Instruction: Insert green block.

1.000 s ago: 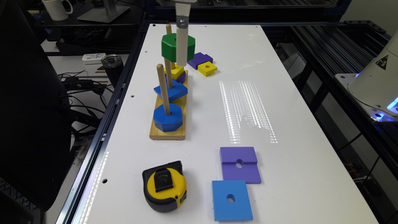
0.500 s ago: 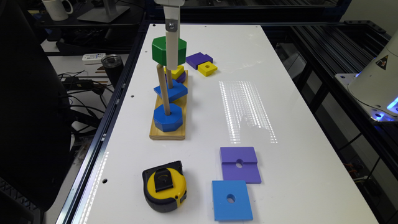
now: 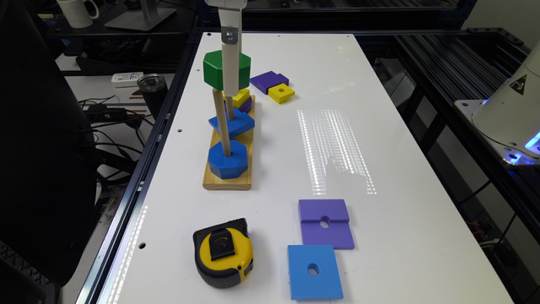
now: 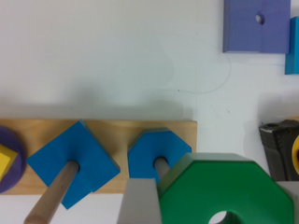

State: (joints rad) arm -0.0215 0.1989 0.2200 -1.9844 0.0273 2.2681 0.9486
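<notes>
Octagonal green block [image 3: 219, 69] (round-holed), gripper-held [image 3: 230, 86]

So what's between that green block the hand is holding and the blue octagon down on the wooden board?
In the exterior view, the bare upper stretch of the wooden peg, with other pieces behind it, separates the green block from the blue octagon.

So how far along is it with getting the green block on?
Done: the green block is lifted off the table, gripped by the claw. In hand: it hangs above the pegs, near the blue octagon's peg. Left: line the hole up over the peg, lower it, release.
</notes>
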